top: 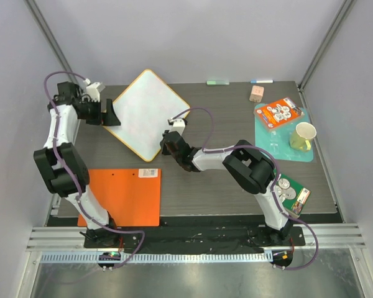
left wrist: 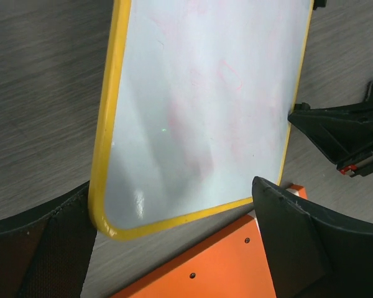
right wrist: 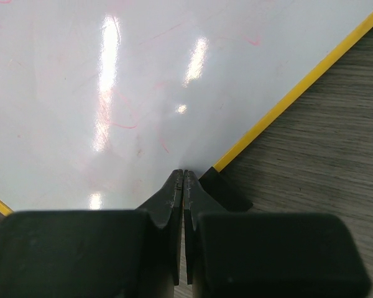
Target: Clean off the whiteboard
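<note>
Item 1. Flat white rectangular whiteboard [top: 150, 115] with rounded corners and a thin yellow-orange rim. It lies flat on the dark wood-grain table [top: 224, 124], left of centre in the far half, turned so that one corner points toward my bases. Faint pink streaks show on its surface in both wrist views [left wrist: 205, 93] [right wrist: 112, 81].

Item 2. My left gripper [top: 110, 113], at the board's left corner. The fingers [left wrist: 292, 236] are spread wide with nothing between them; the board's rounded corner shows in the gap in the wrist view. I cannot tell if either finger touches it.

Item 3. My right gripper [top: 169, 141], at the board's near right edge. The fingertips are pressed flat together [right wrist: 183, 177] with nothing clamped, and they end at the yellow rim, just beside a small black piece on that edge.

Item 4. Flat orange rectangular sheet [top: 121, 195], near left of the table, its far right corner just beside the board's near corner.

Item 5. Teal mat [top: 267, 133], far right, carrying an orange blister pack [top: 278, 113] and a pale yellow cup [top: 303, 135].

Item 6. Small pinkish block [top: 256, 93], beyond the mat.
</note>
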### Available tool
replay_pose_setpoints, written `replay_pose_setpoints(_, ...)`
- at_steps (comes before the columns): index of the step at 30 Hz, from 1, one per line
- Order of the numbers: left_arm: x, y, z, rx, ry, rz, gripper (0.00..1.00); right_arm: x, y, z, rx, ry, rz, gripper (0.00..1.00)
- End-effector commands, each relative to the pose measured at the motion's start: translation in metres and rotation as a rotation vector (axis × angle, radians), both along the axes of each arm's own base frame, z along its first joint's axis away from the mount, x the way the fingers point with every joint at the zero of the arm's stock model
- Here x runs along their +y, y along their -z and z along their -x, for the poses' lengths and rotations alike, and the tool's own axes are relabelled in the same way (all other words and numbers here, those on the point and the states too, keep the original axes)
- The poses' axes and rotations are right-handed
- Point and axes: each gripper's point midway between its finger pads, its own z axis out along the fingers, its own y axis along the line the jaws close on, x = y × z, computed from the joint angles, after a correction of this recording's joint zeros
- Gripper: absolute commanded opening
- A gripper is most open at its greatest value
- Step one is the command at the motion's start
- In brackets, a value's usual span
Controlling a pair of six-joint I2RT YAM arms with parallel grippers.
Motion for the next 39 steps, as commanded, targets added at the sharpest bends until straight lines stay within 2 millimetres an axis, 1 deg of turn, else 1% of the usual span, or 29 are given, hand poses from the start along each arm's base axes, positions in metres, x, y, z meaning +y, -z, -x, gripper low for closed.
replay_pose_setpoints(1, 0.016, -0.054, -0.014, -0.208, -0.105, -0.108, 0.99, -0.014, 0.006, -0.004, 0.012, 0.041, 0.027, 0.07)
replay_pose_setpoints(2, 0.025, -0.061, -0.015, -0.244, -0.15, -0.152, 1.0, -0.015, 0.006, -0.005, 0.011, 0.044, 0.026, 0.07)
replay_pose_setpoints(4, 0.033, -0.068, -0.015, -0.274, -0.209, -0.182, 1.0, -0.015, 0.003, -0.004, 0.008, 0.04, 0.018, 0.07)
replay_pose_setpoints(5, 0.034, -0.073, -0.009, -0.296, -0.231, -0.195, 1.0, -0.013, 0.0, -0.005, -0.001, 0.036, 0.007, 0.07)
replay_pose_setpoints(6, 0.041, -0.077, -0.012, -0.329, -0.26, -0.223, 1.0, -0.013, -0.003, -0.006, -0.007, 0.034, 0.003, 0.07)
replay_pose_setpoints(8, 0.044, -0.084, -0.008, -0.354, -0.287, -0.24, 1.0, -0.008, -0.01, -0.006, -0.025, 0.013, -0.011, 0.07)
replay_pose_setpoints(12, 0.04, -0.092, 0.005, -0.353, -0.276, -0.241, 1.0, 0.001, -0.031, -0.009, -0.061, -0.025, -0.035, 0.08)
replay_pose_setpoints(13, 0.037, -0.091, 0.01, -0.332, -0.268, -0.237, 1.0, 0.002, -0.041, -0.009, -0.076, -0.028, -0.048, 0.09)
replay_pose_setpoints(14, 0.037, -0.092, 0.012, -0.329, -0.264, -0.237, 1.0, 0.002, -0.046, -0.009, -0.085, -0.029, -0.054, 0.09)
replay_pose_setpoints(15, 0.036, -0.093, 0.014, -0.328, -0.262, -0.239, 1.0, 0.001, -0.05, -0.008, -0.09, -0.029, -0.06, 0.1)
replay_pose_setpoints(16, 0.034, -0.092, 0.018, -0.32, -0.255, -0.233, 1.0, 0.0, -0.062, -0.009, -0.11, -0.026, -0.079, 0.1)
replay_pose_setpoints(17, 0.033, -0.092, 0.02, -0.321, -0.251, -0.233, 1.0, -0.002, -0.069, -0.01, -0.12, -0.015, -0.089, 0.11)
replay_pose_setpoints(18, 0.033, -0.095, 0.023, -0.33, -0.25, -0.238, 1.0, -0.006, -0.069, -0.009, -0.12, -0.009, -0.087, 0.12)
replay_pose_setpoints(19, 0.03, -0.09, 0.026, -0.321, -0.244, -0.231, 1.0, -0.007, -0.074, -0.009, -0.128, -0.006, -0.094, 0.12)
replay_pose_setpoints(20, 0.029, -0.089, 0.029, -0.319, -0.239, -0.229, 1.0, -0.009, -0.086, -0.009, -0.146, 0.001, -0.109, 0.13)
replay_pose_setpoints(21, 0.028, -0.089, 0.031, -0.317, -0.238, -0.229, 1.0, -0.013, -0.086, -0.008, -0.147, 0.003, -0.104, 0.14)
replay_pose_setpoints(22, 0.026, -0.087, 0.035, -0.309, -0.236, -0.225, 1.0, -0.014, -0.092, -0.007, -0.157, 0.006, -0.107, 0.14)
replay_pose_setpoints(23, 0.025, -0.086, 0.037, -0.3, -0.238, -0.217, 1.0, -0.019, -0.101, -0.008, -0.174, 0.021, -0.112, 0.14)
replay_pose_setpoints(26, 0.019, -0.083, 0.046, -0.284, -0.228, -0.197, 1.0, -0.031, -0.11, -0.007, -0.196, 0.039, -0.101, 0.14)
replay_pose_setpoints(27, 0.018, -0.082, 0.049, -0.278, -0.227, -0.19, 1.0, -0.037, -0.117, -0.006, -0.211, 0.055, -0.092, 0.15)
replay_pose_setpoints(29, 0.012, -0.08, 0.056, -0.277, -0.204, -0.175, 1.0, -0.047, -0.122, -0.006, -0.217, 0.071, -0.076, 0.16)
replay_pose_setpoints(30, 0.009, -0.079, 0.059, -0.272, -0.199, -0.168, 1.0, -0.056, -0.128, -0.006, -0.225, 0.094, -0.072, 0.18)
replay_pose_setpoints(32, 0.007, -0.075, 0.065, -0.265, -0.203, -0.16, 1.0, -0.073, -0.129, -0.006, -0.214, 0.127, -0.047, 0.2)
replay_pose_setpoints(34, 0.008, -0.069, 0.068, -0.246, -0.22, -0.158, 1.0, -0.092, -0.129, -0.003, -0.199, 0.152, -0.019, 0.25)
replay_pose_setpoints(35, 0.008, -0.067, 0.069, -0.24, -0.225, -0.16, 1.0, -0.104, -0.127, -0.007, -0.19, 0.174, -0.005, 0.26)
replay_pose_setpoints(36, 0.008, -0.063, 0.07, -0.227, -0.229, -0.161, 1.0, -0.114, -0.119, -0.005, -0.165, 0.179, 0.033, 0.27)
replay_pose_setpoints(37, 0.009, -0.062, 0.071, -0.22, -0.233, -0.162, 1.0, -0.122, -0.123, -0.004, -0.169, 0.179, 0.05, 0.29)
replay_pose_setpoints(38, 0.009, -0.059, 0.072, -0.208, -0.235, -0.16, 1.0, -0.133, -0.123, -0.005, -0.165, 0.194, 0.066, 0.29)
replay_pose_setpoints(39, 0.008, -0.058, 0.073, -0.201, -0.233, -0.156, 1.0, -0.143, -0.114, -0.002, -0.143, 0.2, 0.095, 0.3)
